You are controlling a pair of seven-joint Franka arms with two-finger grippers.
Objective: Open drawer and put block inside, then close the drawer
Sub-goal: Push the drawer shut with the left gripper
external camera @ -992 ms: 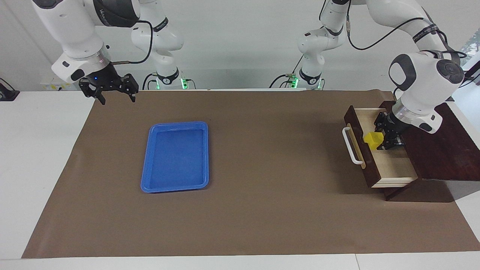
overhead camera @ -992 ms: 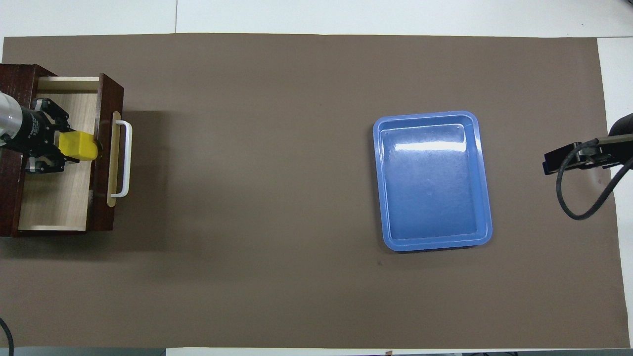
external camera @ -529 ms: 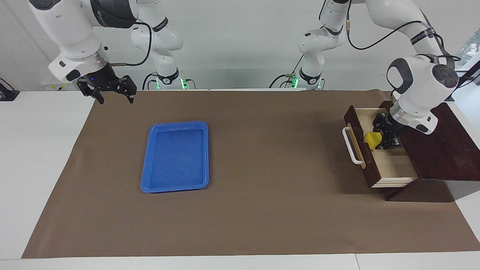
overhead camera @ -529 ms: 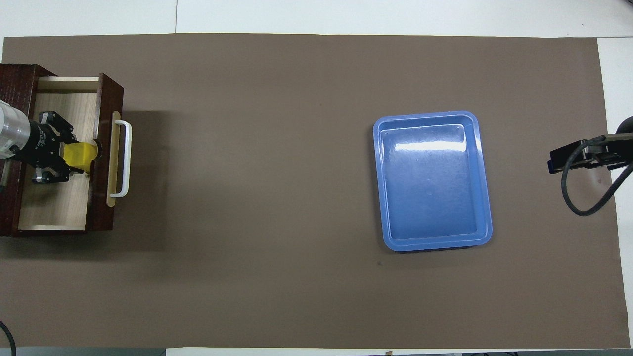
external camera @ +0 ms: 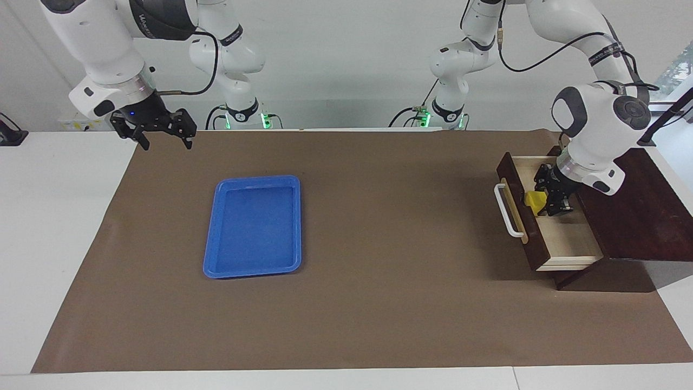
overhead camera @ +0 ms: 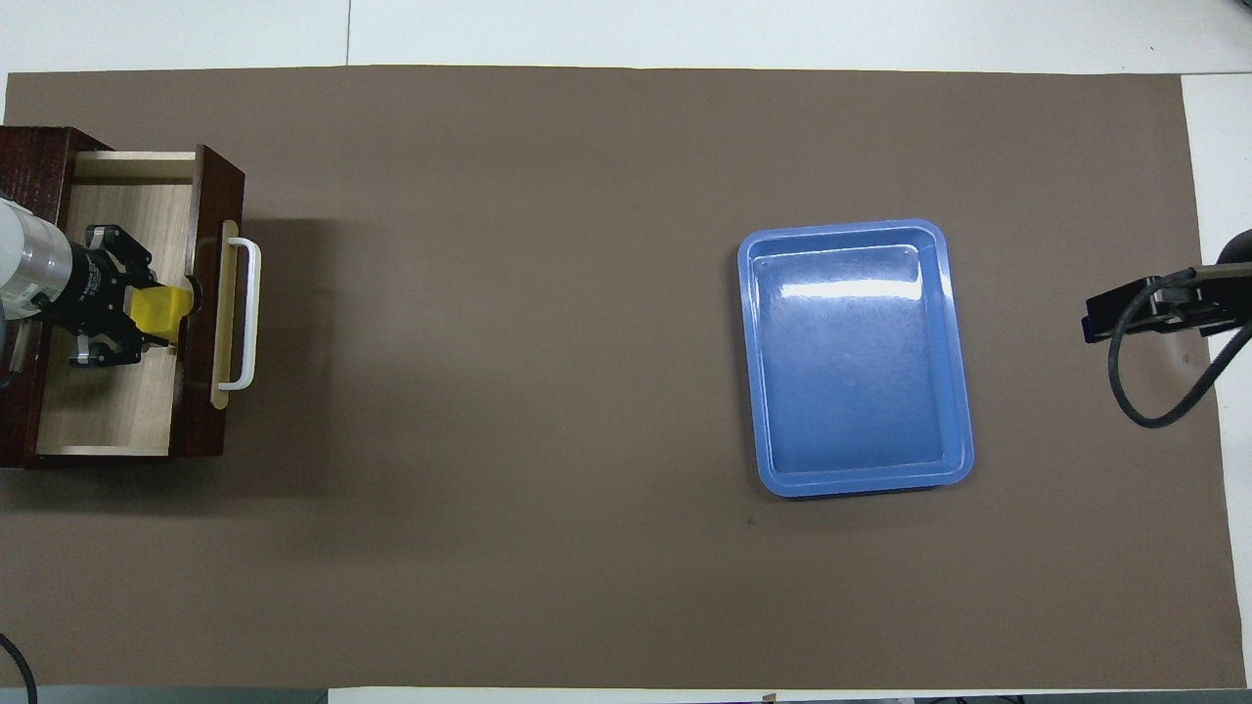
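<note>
The dark wooden drawer stands pulled out of its cabinet at the left arm's end of the table. Its pale inside shows, and its white bar handle faces the middle of the table. My left gripper reaches down into the drawer, shut on the small yellow block. The block sits low inside, close against the drawer's front panel. My right gripper hangs open and holds nothing, over the mat's edge at the right arm's end, where that arm waits.
A blue plastic tray lies on the brown mat, toward the right arm's end. The cabinet's dark top stands above the mat beside the open drawer.
My left gripper has sunk lower into the drawer with the block, which now shows less above the front panel. The right gripper has stayed where it was.
</note>
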